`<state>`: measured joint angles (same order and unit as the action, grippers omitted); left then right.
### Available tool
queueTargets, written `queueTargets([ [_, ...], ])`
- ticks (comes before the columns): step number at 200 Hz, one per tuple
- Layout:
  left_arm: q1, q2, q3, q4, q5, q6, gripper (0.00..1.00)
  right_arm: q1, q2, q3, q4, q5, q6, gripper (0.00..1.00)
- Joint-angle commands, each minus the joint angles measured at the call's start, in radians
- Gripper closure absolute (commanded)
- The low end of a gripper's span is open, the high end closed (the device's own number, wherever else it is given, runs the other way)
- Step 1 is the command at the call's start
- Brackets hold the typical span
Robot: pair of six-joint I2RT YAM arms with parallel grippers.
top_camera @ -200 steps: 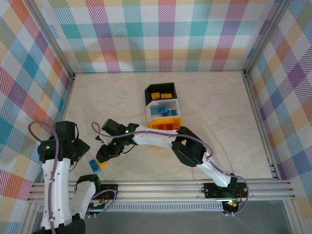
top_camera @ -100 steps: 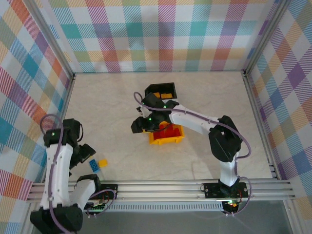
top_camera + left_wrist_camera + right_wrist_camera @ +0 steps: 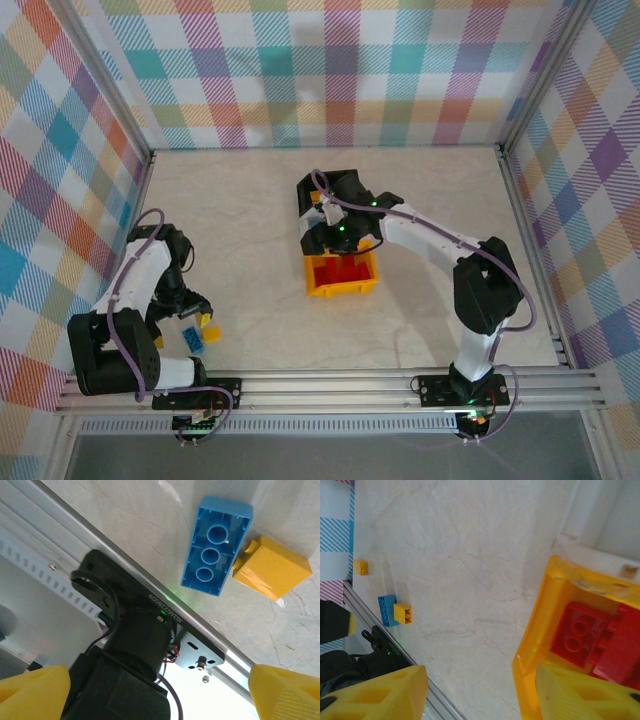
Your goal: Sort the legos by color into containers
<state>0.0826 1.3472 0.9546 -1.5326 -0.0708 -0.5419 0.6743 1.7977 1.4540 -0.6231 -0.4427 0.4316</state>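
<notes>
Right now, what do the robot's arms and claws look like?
Both arms are white shells with black joints. The left arm and the right arm each carry a looping pale purple cable. Each claw has two chunky yellow fingers, as you can see on the left claw and the right claw. The left arm's black base has small white numbers printed on it.

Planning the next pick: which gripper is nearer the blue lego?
Left. The left gripper hovers close by the blue lego; the right gripper is far off, above the containers.
</notes>
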Motion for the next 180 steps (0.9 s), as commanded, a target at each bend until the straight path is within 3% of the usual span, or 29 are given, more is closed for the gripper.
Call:
queueTargets([
  [1, -0.009, -0.018, -0.073, 0.044, 0.086, -0.091, 0.09, -0.024, -0.029, -0.004, -0.033, -0.047, -0.054, 0.40],
  [26, -0.014, -0.027, -0.166, 0.131, 0.173, -0.194, 0.06, -0.053, -0.033, 0.001, -0.021, -0.049, -0.045, 0.40],
  [47, -0.015, -0.048, -0.203, 0.175, 0.175, -0.259, 0.03, -0.070, -0.047, -0.011, 0.014, -0.072, -0.017, 0.40],
  [125, -0.026, 0.022, -0.295, 0.442, 0.198, -0.268, 0.02, -0.116, -0.078, -0.067, 0.026, -0.118, -0.016, 0.40],
  [180, -0.210, 0.073, -0.218, 0.582, 0.257, -0.346, 0.03, -0.131, -0.091, -0.070, 0.013, -0.120, -0.009, 0.40],
])
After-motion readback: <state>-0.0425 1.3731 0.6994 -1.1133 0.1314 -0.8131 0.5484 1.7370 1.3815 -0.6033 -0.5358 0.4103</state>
